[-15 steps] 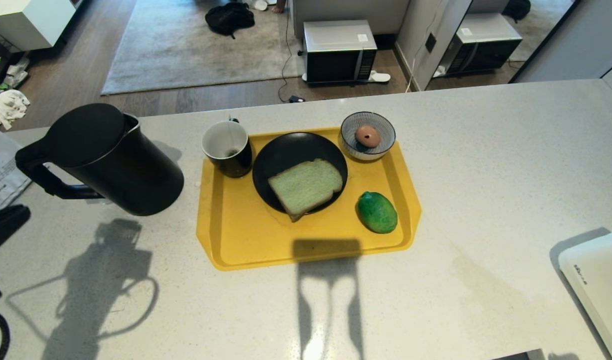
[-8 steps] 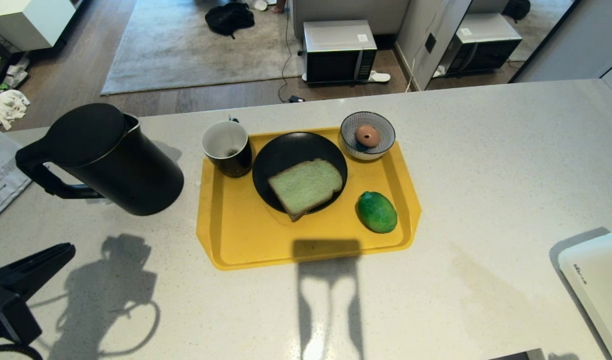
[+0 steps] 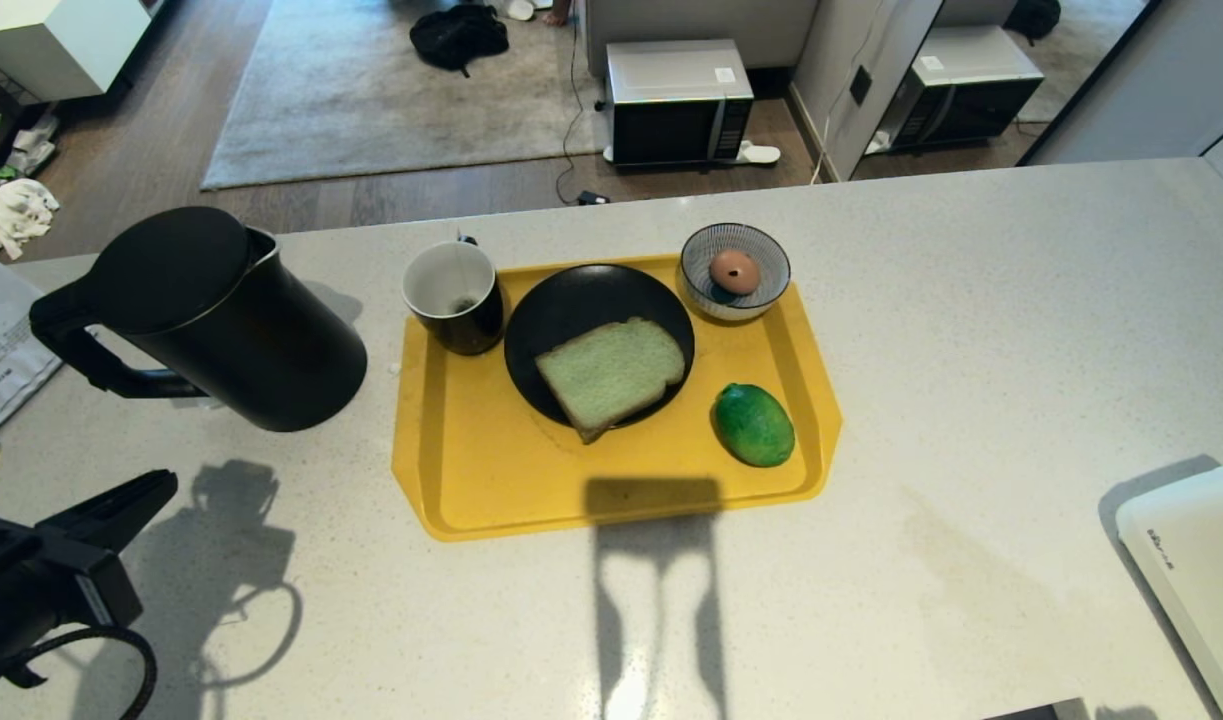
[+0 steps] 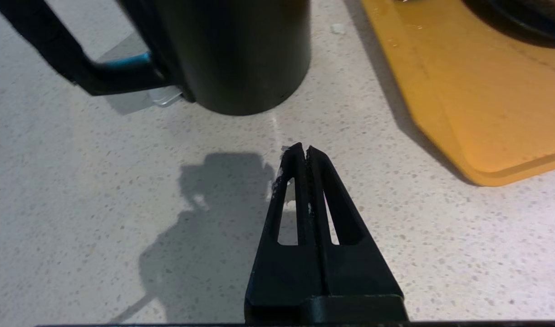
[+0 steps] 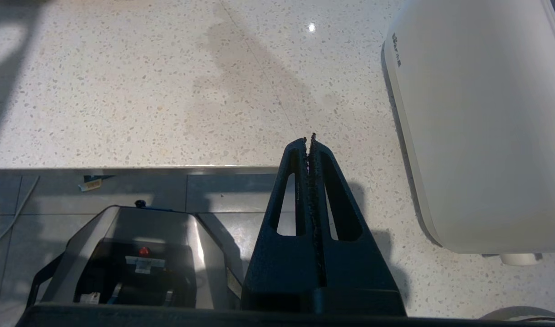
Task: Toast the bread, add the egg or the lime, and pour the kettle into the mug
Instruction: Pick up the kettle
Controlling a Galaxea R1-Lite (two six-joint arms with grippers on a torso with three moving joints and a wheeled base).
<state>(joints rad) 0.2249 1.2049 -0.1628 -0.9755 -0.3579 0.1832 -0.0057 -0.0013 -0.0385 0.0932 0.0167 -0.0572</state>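
1. We found the left gripper (image 3: 156,487) low over the counter (image 3: 971,330), near the kettle (image 3: 226,320) base, its fingers (image 4: 300,181) pressed together and holding nothing.
2. We noted the kettle upright beside the yellow tray (image 3: 491,480).
3. On the tray we recorded the mug (image 3: 456,297), the bread (image 3: 611,373) on a black plate (image 3: 571,300), the lime (image 3: 753,425) and an egg (image 3: 735,271) in a striped bowl (image 3: 761,255).
4. We found the right gripper (image 5: 310,138) closed and empty at the counter's near edge, beside a white appliance (image 5: 481,122).
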